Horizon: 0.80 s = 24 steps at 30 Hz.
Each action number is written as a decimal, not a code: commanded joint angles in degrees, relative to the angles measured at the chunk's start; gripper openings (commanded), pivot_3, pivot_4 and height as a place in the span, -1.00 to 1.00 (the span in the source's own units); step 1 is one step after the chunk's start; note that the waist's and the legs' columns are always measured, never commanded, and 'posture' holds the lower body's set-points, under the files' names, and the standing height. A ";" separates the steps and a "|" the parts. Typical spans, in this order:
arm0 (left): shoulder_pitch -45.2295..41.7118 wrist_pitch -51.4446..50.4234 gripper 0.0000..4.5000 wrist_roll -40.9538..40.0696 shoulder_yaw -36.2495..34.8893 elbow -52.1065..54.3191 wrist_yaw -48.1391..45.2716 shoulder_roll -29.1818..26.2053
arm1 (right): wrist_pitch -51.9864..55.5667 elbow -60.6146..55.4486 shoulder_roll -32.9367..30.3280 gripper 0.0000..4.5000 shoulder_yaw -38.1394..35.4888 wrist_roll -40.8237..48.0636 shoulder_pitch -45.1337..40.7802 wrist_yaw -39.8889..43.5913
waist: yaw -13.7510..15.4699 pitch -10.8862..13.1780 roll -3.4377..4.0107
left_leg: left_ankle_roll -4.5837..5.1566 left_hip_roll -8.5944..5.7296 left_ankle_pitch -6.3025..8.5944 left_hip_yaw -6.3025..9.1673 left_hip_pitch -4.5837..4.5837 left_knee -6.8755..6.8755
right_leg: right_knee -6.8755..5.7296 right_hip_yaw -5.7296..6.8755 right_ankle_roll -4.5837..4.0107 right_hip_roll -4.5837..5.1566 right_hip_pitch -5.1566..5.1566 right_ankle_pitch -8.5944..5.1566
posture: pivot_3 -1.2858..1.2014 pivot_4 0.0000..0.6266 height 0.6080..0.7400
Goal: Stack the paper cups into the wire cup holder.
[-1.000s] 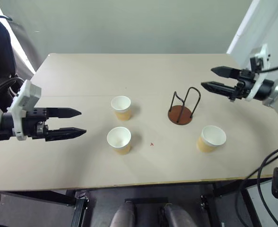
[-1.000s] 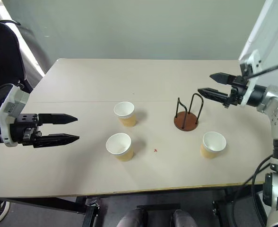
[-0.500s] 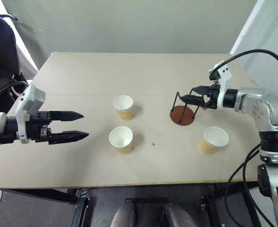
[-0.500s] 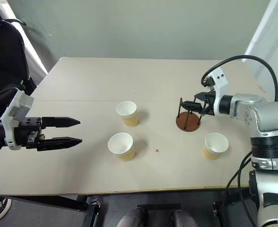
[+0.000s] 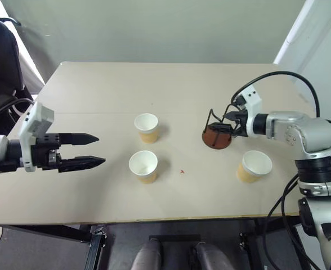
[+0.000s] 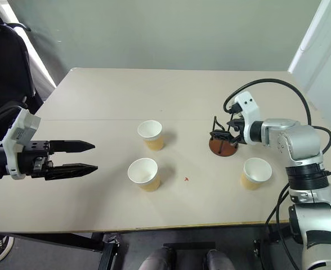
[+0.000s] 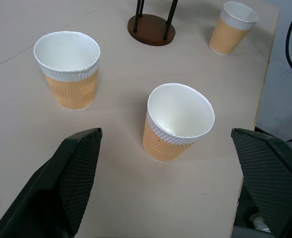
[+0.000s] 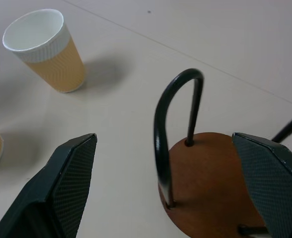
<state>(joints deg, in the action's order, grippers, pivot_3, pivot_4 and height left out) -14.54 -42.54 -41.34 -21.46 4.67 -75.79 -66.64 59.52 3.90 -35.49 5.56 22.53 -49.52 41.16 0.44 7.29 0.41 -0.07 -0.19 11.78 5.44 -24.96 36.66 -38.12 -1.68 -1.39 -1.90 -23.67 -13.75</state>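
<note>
Right gripper with fingers spread wide, straddling the wire cup holder at the table's right-centre; touching or not, hard to tell, since the black fingers merge with the black wire loops. Holder base partly hidden behind those fingers, loops standing upright, one loop cut off in the right wrist view. Left gripper also spread wide, hovering empty over the table's left edge, pointing toward two upright paper cups near the centre. Third cup upright near the front right, just beside the holder, mouth up.
</note>
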 commanded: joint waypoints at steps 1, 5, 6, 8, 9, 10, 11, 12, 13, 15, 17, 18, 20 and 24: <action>0.13 0.22 1.00 -0.59 -2.45 1.65 0.13 -0.75 | -2.20 -0.39 -0.39 0.79 1.08 -2.35 0.00 -0.54 | 0.01 0.00 0.00 | 0.00 0.00 0.00 0.00 0.00 0.00 | 0.00 0.00 0.00 0.00 0.00 0.00 | 0.03 -0.52 1.00; 0.37 0.23 1.00 -0.59 -2.76 1.69 0.14 -0.80 | -3.78 1.10 -0.82 0.23 1.79 -3.90 -0.46 0.17 | 0.00 0.00 0.00 | -0.01 0.00 -0.01 0.00 0.00 0.00 | 0.00 0.00 -0.01 0.00 0.00 0.01 | 0.03 -0.52 1.00; 0.44 0.26 1.00 -0.58 -2.81 1.69 0.14 -0.79 | -3.80 1.18 -0.79 0.08 1.79 -3.91 -0.44 0.54 | 0.00 0.00 0.00 | -0.01 0.00 -0.01 0.00 0.00 0.00 | -0.01 0.00 -0.01 0.00 0.00 0.01 | 0.03 -0.52 1.00; 0.56 0.28 1.00 -0.58 -2.91 1.72 0.14 -0.79 | -3.72 1.05 -0.87 -0.26 1.97 -4.07 -0.31 1.19 | -0.02 0.00 0.00 | -0.01 0.00 -0.01 0.00 0.00 -0.01 | -0.01 0.00 -0.01 0.00 -0.01 0.01 | 0.03 -0.52 1.00; 0.57 0.30 1.00 -0.57 -2.93 1.69 0.16 -0.79 | -3.69 0.83 -0.90 -0.44 2.03 -3.94 -0.14 1.71 | -0.02 0.00 0.00 | -0.01 0.00 -0.01 0.00 0.00 -0.02 | 0.00 0.00 -0.01 0.00 -0.01 0.01 | 0.03 -0.52 1.00; 0.57 0.36 1.00 -0.54 -2.93 1.62 0.15 -0.80 | -3.89 0.51 -1.13 -0.61 2.41 -3.90 0.10 2.52 | -0.02 0.00 0.00 | -0.02 0.00 -0.01 0.00 0.00 -0.04 | 0.00 0.00 -0.01 0.00 -0.02 0.00 | 0.03 -0.52 1.00; 0.57 0.39 1.00 -0.53 -2.94 1.57 0.13 -0.81 | -4.25 0.20 -1.40 -0.76 2.85 -3.91 0.35 3.41 | -0.01 0.00 0.00 | -0.02 0.00 -0.01 0.00 0.00 -0.04 | 0.00 0.00 -0.01 0.00 -0.02 0.00 | 0.03 -0.52 1.00; 0.54 0.42 1.00 -0.54 -2.92 1.51 0.09 -0.81 | -4.83 -0.30 -1.67 -0.91 3.25 -3.59 0.65 4.87 | 0.00 0.00 0.00 | -0.02 0.00 -0.01 0.00 0.00 -0.05 | 0.00 0.00 -0.01 0.00 -0.02 0.00 | 0.03 -0.52 1.00; 0.52 0.44 1.00 -0.56 -2.91 1.48 0.05 -0.82 | -5.75 -0.90 -1.96 -0.99 3.62 -3.26 0.91 6.43 | 0.00 -0.01 -0.01 | -0.02 0.00 -0.01 0.00 0.00 -0.05 | 0.00 0.00 -0.01 0.00 -0.02 0.00 | 0.03 -0.52 1.00; 0.40 0.42 1.00 -0.61 -2.88 1.39 -0.04 -0.86 | -8.13 -2.99 -2.46 -0.99 3.65 -1.73 1.43 10.42 | -0.02 -0.01 -0.02 | -0.02 0.00 -0.01 0.00 0.00 -0.05 | 0.00 0.00 -0.01 0.00 -0.01 0.01 | 0.03 -0.52 1.00; 0.22 0.45 1.00 -0.57 -2.82 1.21 -0.18 -1.01 | -8.81 -9.35 -3.41 -0.99 1.51 5.11 1.87 18.86 | -0.05 -0.01 -0.02 | -0.03 0.00 -0.02 0.00 -0.01 -0.05 | 0.00 0.00 -0.01 0.00 -0.02 0.00 | 0.03 -0.52 1.00; 0.12 0.49 1.00 -0.52 -2.75 1.11 -0.25 -1.07 | -7.94 -11.96 -3.81 -0.99 0.44 8.43 1.85 22.17 | -0.06 0.00 0.00 | -0.03 0.00 -0.02 -0.01 -0.01 -0.07 | 0.00 0.00 -0.01 0.00 -0.03 0.00 | 0.03 -0.52 1.00; 0.02 0.55 1.00 -0.49 -2.64 1.04 -0.38 -1.11 | -6.80 -14.61 -4.43 -0.99 0.16 11.73 1.10 25.36 | -0.08 -0.01 -0.02 | -0.12 0.00 -0.08 -0.04 -0.11 -0.16 | 0.00 0.00 -0.03 -0.01 -0.14 -0.01 | 0.03 -0.52 1.00; -1.28 0.94 1.00 -0.24 -1.15 0.48 -0.41 -0.77 | -12.09 -19.86 -6.37 -0.99 9.28 8.32 2.20 31.29 | -0.10 -0.07 -0.12 | -0.13 0.03 -0.13 -0.03 -0.03 -0.15 | 0.04 0.00 -0.05 -0.05 -0.04 -0.02 | 0.03 -0.52 1.00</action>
<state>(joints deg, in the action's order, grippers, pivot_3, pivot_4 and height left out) -14.42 -42.45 -41.29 -21.71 4.53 -75.90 -66.65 50.18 -12.80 -41.69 11.87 31.76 -47.66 69.53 0.34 7.22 0.29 -0.18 -0.16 11.65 5.42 -24.97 36.53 -38.08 -1.68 -1.45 -1.95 -23.68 -13.77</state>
